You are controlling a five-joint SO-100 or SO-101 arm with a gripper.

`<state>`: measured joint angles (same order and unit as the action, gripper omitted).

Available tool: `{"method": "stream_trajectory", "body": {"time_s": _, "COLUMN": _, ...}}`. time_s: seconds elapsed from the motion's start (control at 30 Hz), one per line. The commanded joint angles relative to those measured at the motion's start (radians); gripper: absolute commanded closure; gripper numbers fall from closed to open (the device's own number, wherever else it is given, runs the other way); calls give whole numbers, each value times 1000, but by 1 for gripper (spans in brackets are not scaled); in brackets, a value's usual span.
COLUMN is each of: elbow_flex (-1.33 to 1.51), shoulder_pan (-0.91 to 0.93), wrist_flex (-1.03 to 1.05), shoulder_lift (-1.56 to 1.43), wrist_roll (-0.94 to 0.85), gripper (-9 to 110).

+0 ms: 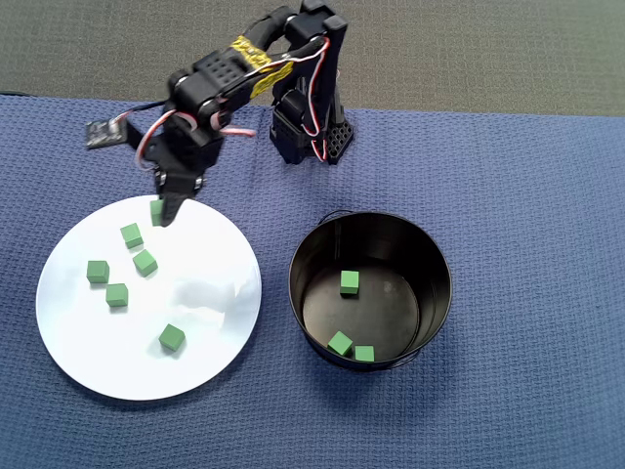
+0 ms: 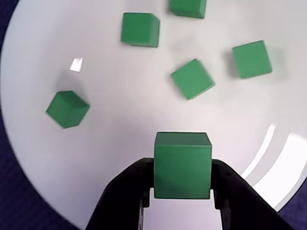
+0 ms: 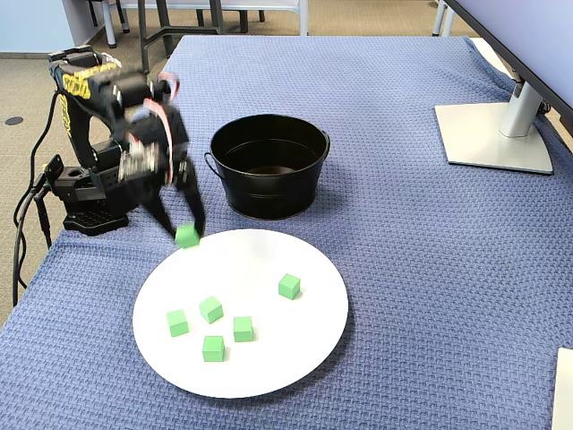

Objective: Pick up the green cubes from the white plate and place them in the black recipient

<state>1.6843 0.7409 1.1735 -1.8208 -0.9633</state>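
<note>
Cube in the jaws at the plate's edge, tin off to one side

The gripper point(image 2: 182, 201) is clenched on one green cube point(image 2: 182, 165), a finger on each side face, over the rim of the white plate point(image 1: 210, 337) nearest the arm's base. Five more cubes lie loose on the plate, well apart from the held one. The black recipient point(image 1: 435, 259) stands just beside the plate, to the right of the gripper in the overhead view and beyond it in the fixed view, with three cubes already on its floor. Its walls are tall, so the carry likely calls for a lift first, then a swing across to the open mouth
</note>
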Motion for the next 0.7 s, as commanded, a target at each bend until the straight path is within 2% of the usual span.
{"method": "stream_trajectory", "body": {"time_s": 0.0, "elbow_flex": -120, "shoulder_pan": -137, "wrist_flex": 132, "shoulder_lift": -135, "wrist_roll": 155, "gripper": 101}}
{"method": "stream_trajectory", "body": {"time_s": 0.3, "elbow_flex": -314, "shoulder_pan": -566, "wrist_flex": 322, "shoulder_lift": -118, "wrist_roll": 592, "gripper": 102}}
{"method": "stream_trajectory", "body": {"time_s": 0.5, "elbow_flex": -256, "shoulder_pan": -847, "wrist_flex": 268, "shoulder_lift": -81, "wrist_roll": 773, "gripper": 102}}
{"method": "stream_trajectory", "body": {"time_s": 0.67, "elbow_flex": -100, "shoulder_pan": -946, "wrist_flex": 147, "shoulder_lift": -67, "wrist_roll": 825, "gripper": 102}}
